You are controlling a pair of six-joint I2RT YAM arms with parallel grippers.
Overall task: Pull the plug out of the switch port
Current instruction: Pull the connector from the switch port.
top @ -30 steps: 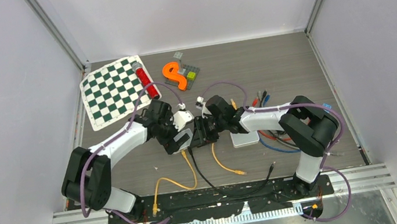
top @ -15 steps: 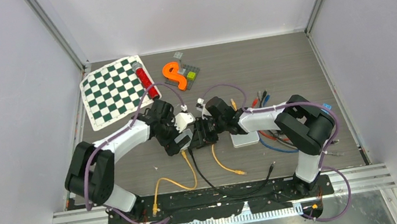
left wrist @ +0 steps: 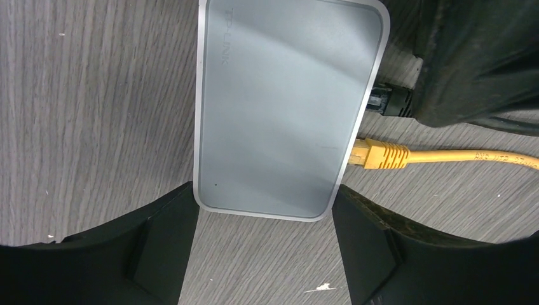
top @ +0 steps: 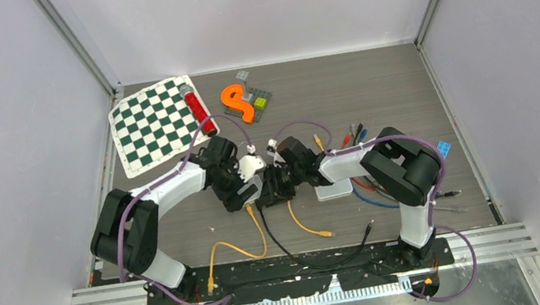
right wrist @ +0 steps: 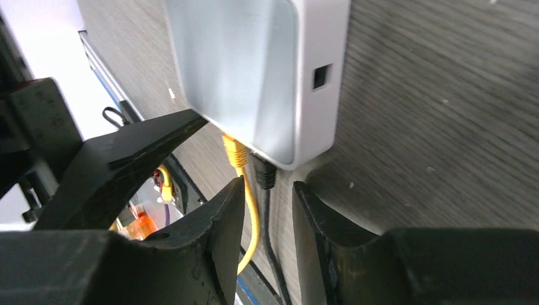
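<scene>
Grey wood-grain desk point(left wrist: 95, 95). Left claw point(left wrist: 264, 196) clamped the switch point(left wrist: 286, 108) across its width. Right claw point(right wrist: 270, 190) straddled the black plug point(right wrist: 264, 173) beside the yellow plug point(right wrist: 234, 152); grip unclear.

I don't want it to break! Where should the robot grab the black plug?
I'd grip the black plug by its short body just outside the switch, coming from the cable end. It sticks straight out of the port, and the yellow plug crowds one side.

Left end effector point(left wrist: 264, 213) in a wide clamp; right end effector point(right wrist: 270, 194) narrowly agape, close opposite it.
</scene>
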